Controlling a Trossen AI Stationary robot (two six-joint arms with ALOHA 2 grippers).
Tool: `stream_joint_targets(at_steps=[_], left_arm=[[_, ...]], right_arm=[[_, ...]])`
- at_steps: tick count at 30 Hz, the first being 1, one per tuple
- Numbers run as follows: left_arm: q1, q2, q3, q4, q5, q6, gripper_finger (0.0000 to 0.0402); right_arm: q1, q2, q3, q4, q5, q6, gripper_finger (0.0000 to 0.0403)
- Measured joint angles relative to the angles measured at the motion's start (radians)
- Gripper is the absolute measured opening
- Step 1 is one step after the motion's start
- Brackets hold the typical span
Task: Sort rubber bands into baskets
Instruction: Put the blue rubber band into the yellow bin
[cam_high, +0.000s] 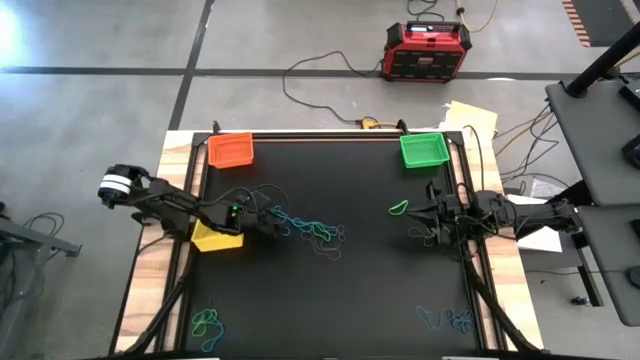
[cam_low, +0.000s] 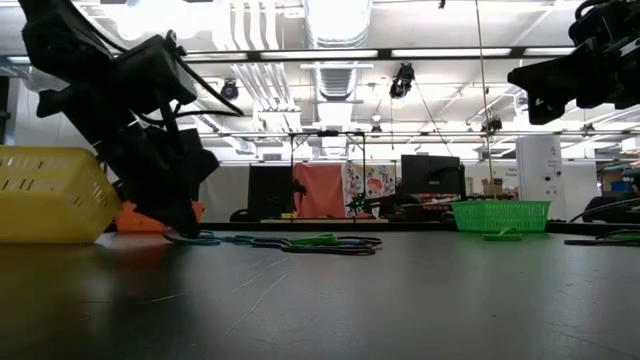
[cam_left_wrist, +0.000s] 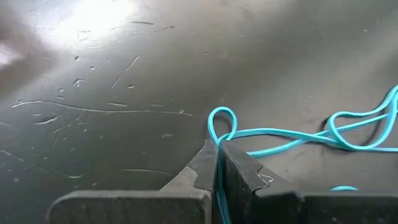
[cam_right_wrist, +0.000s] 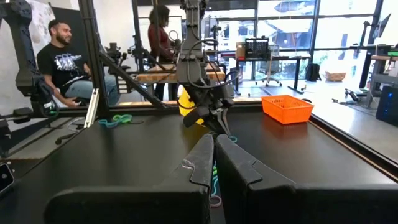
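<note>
Left tool: your left tool (cam_high: 272, 226) sits left of centre in the high view, down on the black matte tabletop (cam_high: 380, 290), clenched on a thin light-blue rubber band (cam_left_wrist: 273, 134); the left wrist view shows the strand pinched between its dark fingers (cam_left_wrist: 239, 168).
Right tool: your right tool (cam_high: 415, 212) hovers at the right of the high view, fingers pressed together with nothing between them.
Rubber bands, centre: a tangle of thin blue, green and dark elastic loops (cam_high: 315, 232) lies mid-frame, just right of your left tool.
Rubber bands, elsewhere: one green loop (cam_high: 398, 208) lies near your right tool; a green-blue cluster (cam_high: 207, 322) sits lower left, a blue cluster (cam_high: 447, 320) lower right.
Baskets: the orange rectangular plastic mesh basket (cam_high: 230, 149) is at upper left of the tabletop, the green mesh basket (cam_high: 424, 150) at upper right, the yellow mesh basket (cam_high: 215, 239) at the left edge, touching or just beside your left arm.
Writing: you have no readable label on any basket; the red-and-black box (cam_high: 427, 49) on the floor at top shows no legible text.
</note>
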Motion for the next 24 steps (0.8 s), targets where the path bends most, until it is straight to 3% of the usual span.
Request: stream_joint_targets(at_steps=[13,20,24], left_arm=[[-0.002,0.0,0.088,-0.104,0.005,0.055,0.0103],[-0.042,0.0,0.151,-0.148,0.029,0.129,0.0135],[-0.085,0.0,0.192,-0.155,0.134,0.207,0.0137]], right_arm=[[0.0,0.0,0.0,0.0,0.0,0.0,0.0009],[0.0,0.0,0.0,0.0,0.0,0.0,0.0009],[0.0,0.0,0.0,0.0,0.0,0.0,0.0009]])
